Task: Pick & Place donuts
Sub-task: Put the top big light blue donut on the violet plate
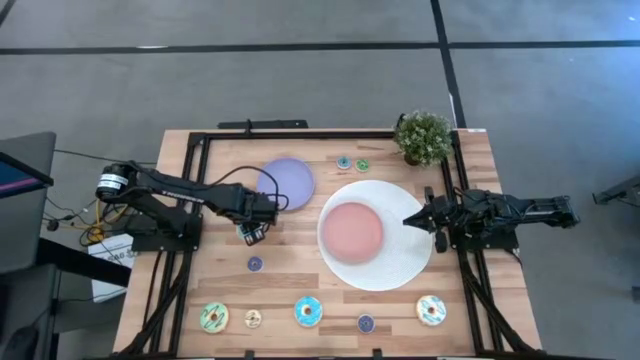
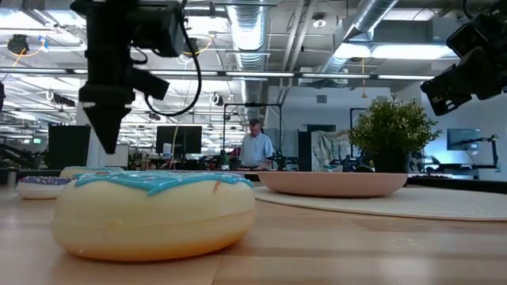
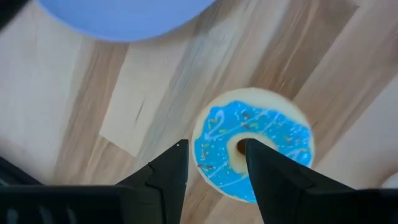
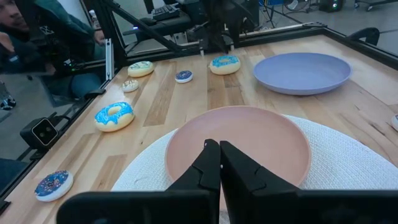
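Nine donuts [image 1: 308, 312] apparently lay on the tabletop [image 1: 300, 275]; left end effector [image 3: 214, 165] hovered spread, right end effector [image 4: 219, 163] pressed together.

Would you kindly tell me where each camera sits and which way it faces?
High view: above the table, looking straight down; both arms, left pincer and right pincer.
Low view: at table-top height, looking level past the front blue donut; arms enter from above.
Left wrist view: on the left arm, looking down at a second blue donut past its open fingers.
Right wrist view: on the right arm, looking across the pink plate past its shut fingers.
Shared: both wrist views show the lilac plate.
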`<act>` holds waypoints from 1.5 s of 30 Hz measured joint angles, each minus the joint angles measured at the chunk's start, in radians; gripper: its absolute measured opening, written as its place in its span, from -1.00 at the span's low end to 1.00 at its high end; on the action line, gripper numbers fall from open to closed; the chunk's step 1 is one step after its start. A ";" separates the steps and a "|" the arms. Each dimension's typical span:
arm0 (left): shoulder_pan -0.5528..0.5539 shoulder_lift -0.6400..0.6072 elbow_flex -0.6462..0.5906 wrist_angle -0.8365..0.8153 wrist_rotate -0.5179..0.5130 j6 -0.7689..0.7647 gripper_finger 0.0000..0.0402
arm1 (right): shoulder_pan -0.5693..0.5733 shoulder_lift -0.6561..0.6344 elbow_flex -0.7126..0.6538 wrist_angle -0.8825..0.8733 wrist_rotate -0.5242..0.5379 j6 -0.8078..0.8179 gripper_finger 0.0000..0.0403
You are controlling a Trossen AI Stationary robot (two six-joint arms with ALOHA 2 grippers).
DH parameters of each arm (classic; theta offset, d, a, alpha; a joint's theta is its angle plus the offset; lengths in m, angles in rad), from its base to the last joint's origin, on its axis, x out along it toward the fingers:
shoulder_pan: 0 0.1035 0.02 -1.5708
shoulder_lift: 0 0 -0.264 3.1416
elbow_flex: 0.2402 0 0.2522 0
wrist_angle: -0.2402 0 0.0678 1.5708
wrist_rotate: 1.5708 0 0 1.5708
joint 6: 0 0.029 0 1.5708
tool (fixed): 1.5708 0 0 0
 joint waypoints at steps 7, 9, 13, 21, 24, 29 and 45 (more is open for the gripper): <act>0.000 0.000 -0.008 -0.015 -0.001 -0.012 -0.24 | 0.000 0.000 0.000 0.000 0.000 0.000 -1.00; 0.000 0.000 -0.012 -0.014 -0.002 -0.020 -0.24 | 0.000 0.000 0.000 0.000 0.000 0.000 -1.00; 0.011 0.000 -0.013 -0.020 0.009 -0.029 -0.22 | 0.000 0.000 0.000 0.000 0.000 0.000 -1.00; 0.049 0.000 -0.014 -0.020 0.038 -0.027 0.03 | 0.000 0.000 0.000 0.000 0.000 0.000 -1.00; 0.051 0.000 -0.022 -0.015 0.042 -0.024 0.15 | 0.000 0.000 0.000 0.000 0.000 0.000 -1.00; 0.051 0.000 -0.098 0.053 0.066 -0.021 0.29 | 0.000 0.000 0.000 0.000 0.000 0.000 -1.00; 0.051 0.000 -0.167 0.156 0.079 -0.003 0.30 | 0.000 0.000 0.000 0.000 0.000 0.000 -1.00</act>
